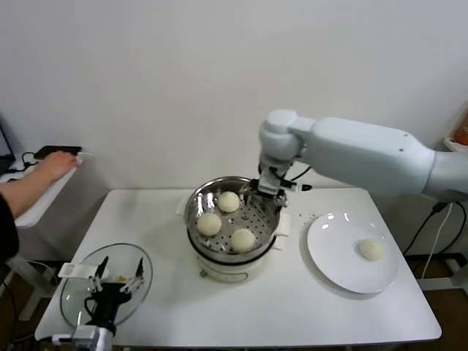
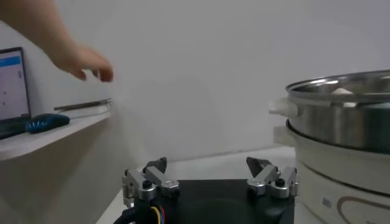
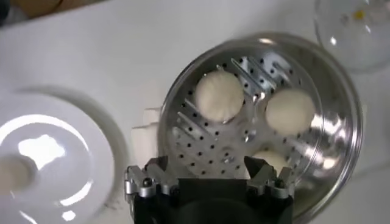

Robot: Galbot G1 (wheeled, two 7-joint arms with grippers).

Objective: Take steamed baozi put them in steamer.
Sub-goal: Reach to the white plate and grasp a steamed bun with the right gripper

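Three baozi (image 1: 229, 201) in the steamer (image 1: 196, 219), one left on the plate (image 1: 329, 256). Right gripper (image 3: 208, 181) empty, spread wide above the pot. Next: over to the plate, gentle pinch

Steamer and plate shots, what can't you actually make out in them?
- Left wrist view: the steamer is seen side-on, so its rim hides the buns inside; only a pale top shows.
- Right wrist view: the right hand covers part of the nearest baozi, and the plate with its bun is cut off by the edge.
- Head view: the right hand sits at the steamer's far rim, fingers too small to judge.
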